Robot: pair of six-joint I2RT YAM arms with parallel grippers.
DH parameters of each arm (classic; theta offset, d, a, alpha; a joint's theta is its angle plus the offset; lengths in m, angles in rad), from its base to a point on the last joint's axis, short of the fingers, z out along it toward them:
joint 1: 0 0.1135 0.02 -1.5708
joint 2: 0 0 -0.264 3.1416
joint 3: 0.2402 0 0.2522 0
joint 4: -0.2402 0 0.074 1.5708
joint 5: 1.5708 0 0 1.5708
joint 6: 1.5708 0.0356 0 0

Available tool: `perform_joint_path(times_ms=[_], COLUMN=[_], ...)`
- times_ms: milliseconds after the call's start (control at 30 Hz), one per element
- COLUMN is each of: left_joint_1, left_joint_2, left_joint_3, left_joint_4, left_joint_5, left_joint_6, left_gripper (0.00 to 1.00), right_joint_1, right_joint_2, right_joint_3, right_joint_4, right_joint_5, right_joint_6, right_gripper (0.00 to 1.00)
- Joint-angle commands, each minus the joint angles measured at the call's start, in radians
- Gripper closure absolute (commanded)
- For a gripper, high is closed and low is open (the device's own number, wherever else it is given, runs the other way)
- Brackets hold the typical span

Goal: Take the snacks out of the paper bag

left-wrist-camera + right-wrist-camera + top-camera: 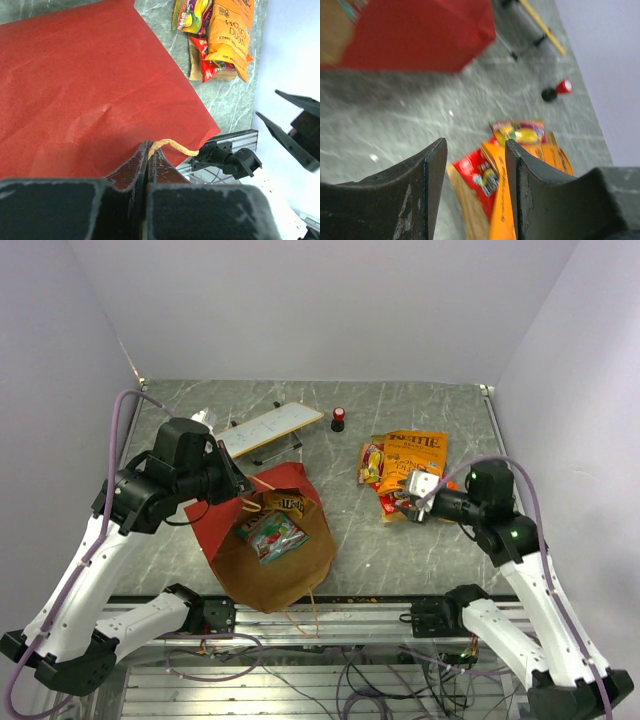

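Lying beside one paper bag (pixel 292 582), four snacks (pixel 412 462); two inside.

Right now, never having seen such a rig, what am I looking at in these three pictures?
Two robot arms, each ending in a two-finger gripper, stand at the near edge of the table. One picture looks down from above and behind them; the other two come from cameras on the wrists. On it lie a red bag, a pile of snacks, a white board and a small cylinder. More snacks sit inside the bag. The left gripper is shut on the bag's handle. The right gripper is open, holding nothing, over the pile.
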Motion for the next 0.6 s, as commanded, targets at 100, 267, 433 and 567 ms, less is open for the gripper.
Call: perform_joint_path(times_ms=[100,267,433,567], left_joint_1=[0.006,0.006,0.007,0.007], left_joint_2=[0.012,0.025,0.027,0.019], left_joint_3=[0.015,0.01,0.002,0.0], left_joint_4=[-0.007,-0.002,0.001,-0.003], left_joint_5=[0.005,0.013,0.016,0.012], left_joint_6=[-0.017,-0.028,-0.042,-0.052], left_gripper=[0.93,0.93,0.93,0.93], right_joint_1=[0.094,0.276,0.554,0.824], right_joint_2=[-0.09,-0.028,0.11,0.233], right_joint_3=[-0.004,0.025,0.105,0.155], right_joint_4=[0.274,0.38,0.421,0.41], right_joint_5=[-0.276,-0.2,0.033,0.236], right_joint_6=[0.463,0.529,0.502,0.388], right_gripper=[0.51,0.54,0.54,0.53])
